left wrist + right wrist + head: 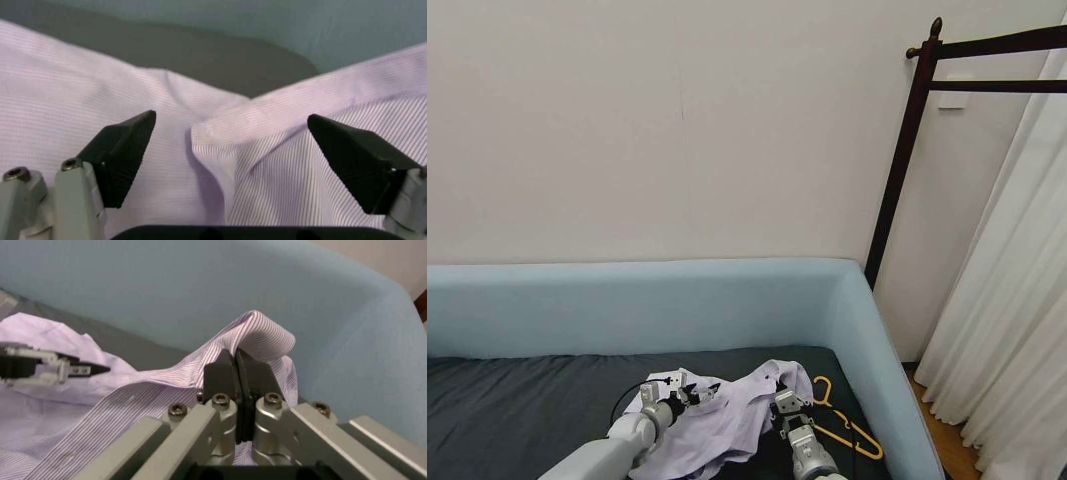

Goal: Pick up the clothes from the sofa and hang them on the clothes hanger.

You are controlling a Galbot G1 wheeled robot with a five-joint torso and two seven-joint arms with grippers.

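The wall (pixel 677 120) is plain, smooth and off-white. Against it stands the sofa (pixel 627 305), with a padded back and side arm in pale blue fabric, rounded along the top edge, and a flat seat cushion (pixel 517 400) in dark grey matte cloth.

To the right of the sofa hangs a white curtain (pixel 1017 330) in long soft vertical folds. Between the curtain and the sofa arm stands the clothes rack (pixel 897 190). It is made of dark polished wood, with a slim upright post, a turned knob on top and two horizontal bars running to the right.

The shirt (pixel 727 420) lies crumpled on the seat cushion near the side arm. It is thin lavender cloth with fine pinstripes and is creased into loose ridges. Just beside it on the cushion lies the hanger (pixel 852 428), a thin yellow-orange piece with a curved hook.

The left gripper (pixel 230 117) is low over the shirt. Its two black wedge-shaped fingertips (pixel 127 150) stand wide apart, one on each side of a raised fold.

The right gripper (pixel 235 355) is at the edge of the shirt nearest the side arm. Its black pads are pressed together on the cloth, and a striped loop of fabric stands up just above the tips. Both grippers have grey metal bodies with visible bolts.
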